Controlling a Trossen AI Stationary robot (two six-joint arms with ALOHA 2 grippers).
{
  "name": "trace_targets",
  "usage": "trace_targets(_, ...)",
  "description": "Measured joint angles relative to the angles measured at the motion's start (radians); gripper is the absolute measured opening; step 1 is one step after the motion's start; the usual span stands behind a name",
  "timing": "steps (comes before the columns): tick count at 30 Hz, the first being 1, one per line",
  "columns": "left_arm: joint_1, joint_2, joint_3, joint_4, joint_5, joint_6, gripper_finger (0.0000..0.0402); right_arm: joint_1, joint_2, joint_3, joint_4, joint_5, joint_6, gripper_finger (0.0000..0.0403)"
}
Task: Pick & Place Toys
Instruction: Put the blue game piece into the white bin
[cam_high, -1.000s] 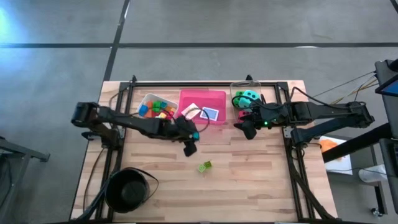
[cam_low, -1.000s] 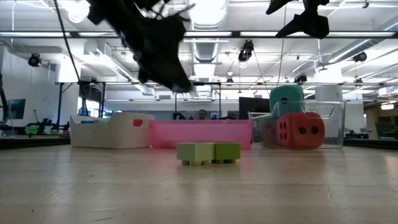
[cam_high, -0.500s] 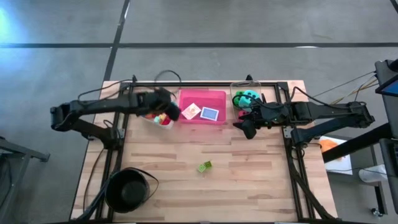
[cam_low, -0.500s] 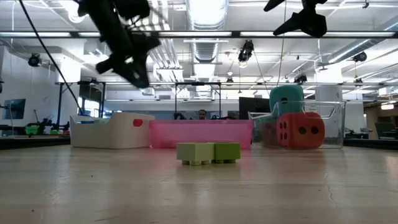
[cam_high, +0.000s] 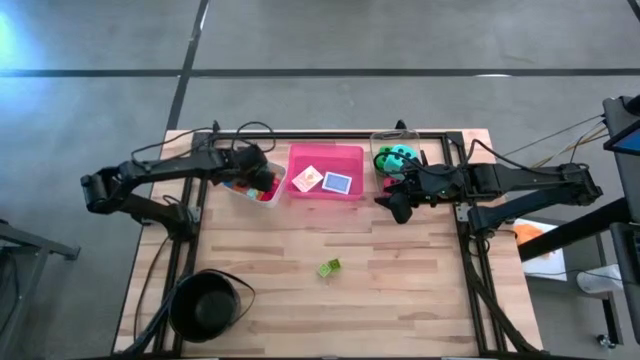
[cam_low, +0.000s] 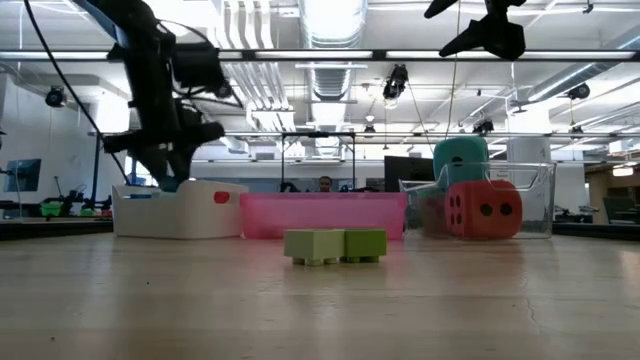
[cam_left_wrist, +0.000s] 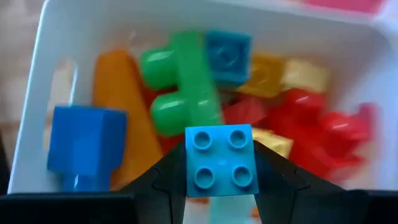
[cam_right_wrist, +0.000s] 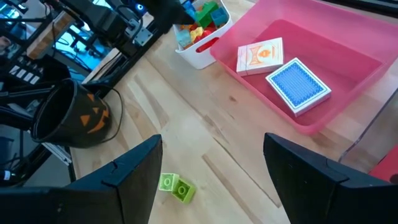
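Note:
My left gripper hangs over the white tray of small bright blocks and is shut on a light blue studded block. Below it lie green, blue, orange, yellow and red blocks. A light green block rests on the table's middle; it also shows in the low view. Two cards lie in the pink tray. Dice sit in the clear tray. My right gripper is open and empty, high beside the clear tray. My left gripper pinches the light blue block's two opposite sides between its two fingers, from above, pointing down. The block's studded top faces the wrist camera. It hangs clear above the blocks in the white tray.
A black round bowl with a handle stands at the near left corner. The clear tray stands at the far right, next to the pink tray. Bare wood lies around the light green block.
My left gripper has swung from the table's middle, near the pink tray's front, up and toward the far left, to a place over the white tray, then dipped down toward it. The light green block has stayed put. My right arm has kept still.

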Motion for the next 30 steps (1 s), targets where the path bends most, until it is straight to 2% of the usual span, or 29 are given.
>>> trace_targets(10,0.004,-0.002,-0.085,0.001,-0.005,-0.067,0.0135,0.000,0.000,0.000,0.000,0.000,-0.014,0.0271)
trace_targets(30,0.005,-0.016,-0.082,-0.003,0.004,-0.077,0.0135,0.000,0.000,0.000,-0.001,-0.001,-0.018,0.0271)
